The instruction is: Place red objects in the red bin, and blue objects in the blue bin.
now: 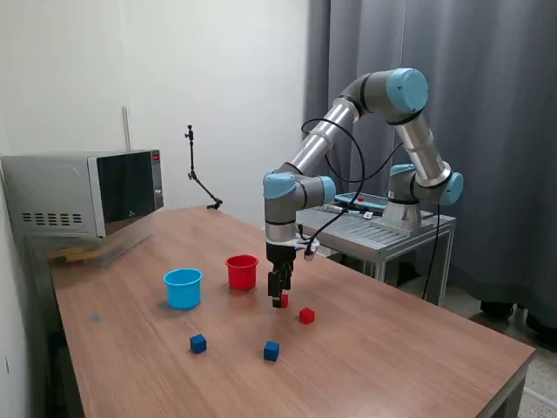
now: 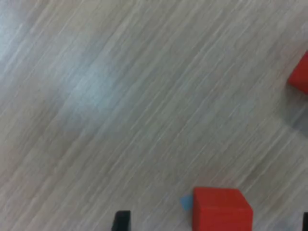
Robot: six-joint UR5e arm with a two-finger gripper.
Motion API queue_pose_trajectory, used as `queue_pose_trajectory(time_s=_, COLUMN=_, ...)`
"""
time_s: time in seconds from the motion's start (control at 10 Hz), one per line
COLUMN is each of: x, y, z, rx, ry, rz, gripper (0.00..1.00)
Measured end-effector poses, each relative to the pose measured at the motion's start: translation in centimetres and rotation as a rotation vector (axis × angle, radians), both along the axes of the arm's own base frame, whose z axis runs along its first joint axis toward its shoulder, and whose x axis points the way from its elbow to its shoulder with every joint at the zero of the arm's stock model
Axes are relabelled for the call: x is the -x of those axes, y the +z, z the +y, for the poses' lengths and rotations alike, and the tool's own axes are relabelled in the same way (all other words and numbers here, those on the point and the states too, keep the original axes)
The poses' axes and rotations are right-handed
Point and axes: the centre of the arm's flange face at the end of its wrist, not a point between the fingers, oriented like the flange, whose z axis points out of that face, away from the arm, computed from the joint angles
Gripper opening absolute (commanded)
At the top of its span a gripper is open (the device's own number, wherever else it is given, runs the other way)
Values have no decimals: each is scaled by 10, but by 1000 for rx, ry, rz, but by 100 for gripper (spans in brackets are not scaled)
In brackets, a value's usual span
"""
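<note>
Wooden counter (image 1: 392,348) carries my hand (image 1: 278,299), lowered over a red cube (image 1: 284,300) at 4 o'clock of the red cup (image 1: 242,272), presumably for pickup; its fingers are open, not gripping.

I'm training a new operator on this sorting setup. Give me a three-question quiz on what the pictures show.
1. True or false: both cups are empty of cubes as far as can be seen.
2. How many blue cubes lie on the table?
3. The hand is at: A) blue cup B) a red cube C) microwave

Key: 1 true; 2 two, the other at; 3 B, beside the red cup.
</note>
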Motion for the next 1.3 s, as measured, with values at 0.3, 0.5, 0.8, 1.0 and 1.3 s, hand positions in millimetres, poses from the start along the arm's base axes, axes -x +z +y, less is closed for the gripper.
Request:
queue_pose_trajectory(time_s=0.3, x=-1, y=1, z=-5, rx=2, ry=6, rz=0, gripper=100)
queue_pose_trajectory(time_s=0.5, x=-2, y=0, z=-10, rx=4, ry=11, rz=-1, gripper=100)
queue_pose_trajectory(time_s=0.8, x=-2, y=0, z=-15, rx=4, ry=15, rz=-2, gripper=0)
queue_pose_trajectory(time_s=1.0, x=-2, y=0, z=-16, rx=4, ry=16, rz=-2, gripper=0)
queue_pose_trajectory(time_s=1.3, x=-3, y=0, z=-16, rx=4, ry=18, rz=-2, gripper=0)
